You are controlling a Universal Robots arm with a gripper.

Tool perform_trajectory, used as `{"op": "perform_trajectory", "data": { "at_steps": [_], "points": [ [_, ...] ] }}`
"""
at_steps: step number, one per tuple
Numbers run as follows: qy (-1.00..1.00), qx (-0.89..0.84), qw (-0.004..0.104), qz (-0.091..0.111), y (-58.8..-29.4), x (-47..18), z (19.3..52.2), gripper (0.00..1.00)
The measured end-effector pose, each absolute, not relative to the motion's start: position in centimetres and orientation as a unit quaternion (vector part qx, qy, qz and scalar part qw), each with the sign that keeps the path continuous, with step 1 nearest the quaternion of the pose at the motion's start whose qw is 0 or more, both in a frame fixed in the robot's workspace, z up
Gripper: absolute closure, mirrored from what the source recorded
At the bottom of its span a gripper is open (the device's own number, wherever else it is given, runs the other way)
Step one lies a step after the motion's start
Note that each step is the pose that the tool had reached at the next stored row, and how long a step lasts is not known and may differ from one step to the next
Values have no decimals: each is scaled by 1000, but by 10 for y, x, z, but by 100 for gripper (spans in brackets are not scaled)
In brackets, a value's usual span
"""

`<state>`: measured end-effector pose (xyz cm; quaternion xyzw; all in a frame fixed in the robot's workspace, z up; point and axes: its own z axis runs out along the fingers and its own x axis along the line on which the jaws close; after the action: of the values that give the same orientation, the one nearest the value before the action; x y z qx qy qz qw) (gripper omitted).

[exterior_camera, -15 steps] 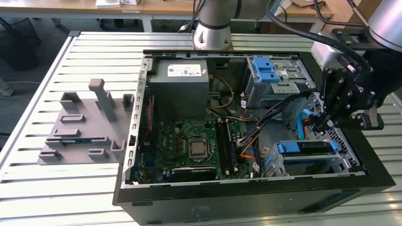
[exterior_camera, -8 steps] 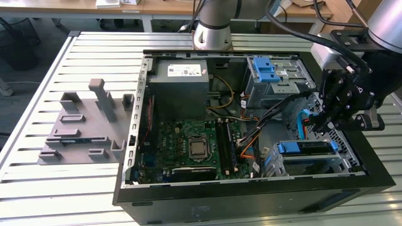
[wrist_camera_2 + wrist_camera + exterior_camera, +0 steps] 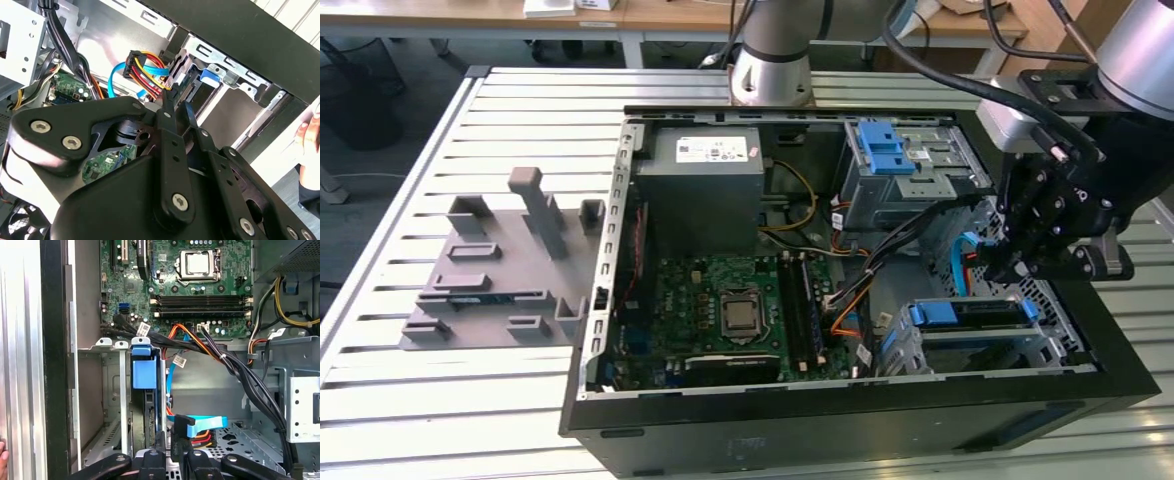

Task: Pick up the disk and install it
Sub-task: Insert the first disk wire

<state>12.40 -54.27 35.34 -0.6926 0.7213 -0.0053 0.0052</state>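
Sitting in the near-right bay of the case [image 3: 854, 425], the disk [image 3: 970, 313] looks slotted in, blue bracket facing up. In the first wrist view the disk [image 3: 144, 372] stands on edge between the bay's metal rails, and seems fully home, though the lower part is hidden. So pickup and insertion look done. Whether it is latched or cabled can't be judged.

The gripper [image 3: 1014, 268] hangs just beyond the disk and above it, to the right, near but apparently not touching, over the blue and orange cables [image 3: 970, 262]. The gripper is partly open; nothing is visibly held.

Farther off: motherboard [image 3: 727, 310] centre, another blue-fronted cage [image 3: 907, 160] far right, power supply [image 3: 700, 175] far left. A grey fixture [image 3: 494, 270] lies on the table left of the case.
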Motion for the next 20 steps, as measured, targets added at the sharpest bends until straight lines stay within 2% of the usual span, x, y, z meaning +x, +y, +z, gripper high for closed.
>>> {"op": "perform_trajectory", "data": {
  "at_steps": [20],
  "points": [
    [721, -692, 6, -5, -537, 124, 354, 75]
  ]
}}
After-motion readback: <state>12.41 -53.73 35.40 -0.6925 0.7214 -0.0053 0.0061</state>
